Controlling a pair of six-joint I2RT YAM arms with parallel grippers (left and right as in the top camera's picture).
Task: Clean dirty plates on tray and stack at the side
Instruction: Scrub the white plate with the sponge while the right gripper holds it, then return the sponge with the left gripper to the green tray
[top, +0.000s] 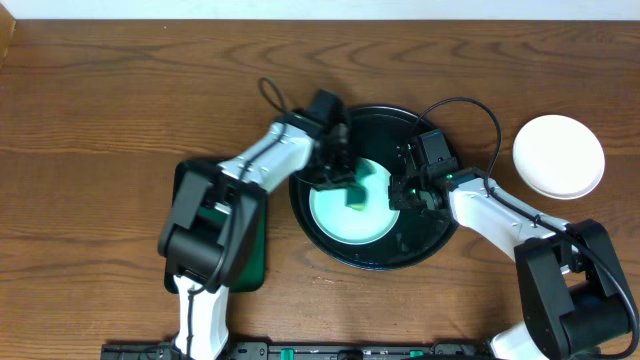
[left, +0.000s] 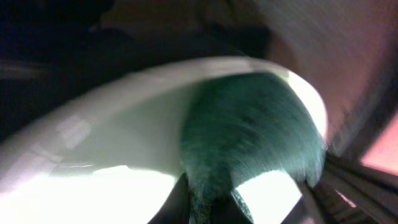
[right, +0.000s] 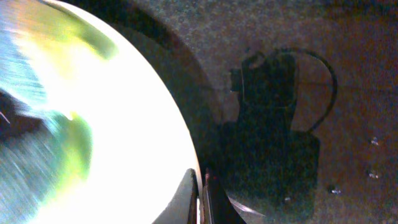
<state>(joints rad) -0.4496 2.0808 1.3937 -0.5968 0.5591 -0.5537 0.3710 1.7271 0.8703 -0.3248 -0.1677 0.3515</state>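
A pale mint-green plate lies in the round black tray. My left gripper is shut on a dark green sponge and presses it on the plate. In the left wrist view the sponge covers part of the plate, blurred. My right gripper is shut on the plate's right rim. The right wrist view shows its jaws pinching the rim of the plate over the tray. A white plate sits on the table to the right. I see no second mint plate.
A dark green rectangular tray lies at the left, mostly under my left arm. Black cables loop above the black tray. The wooden table stretches around it.
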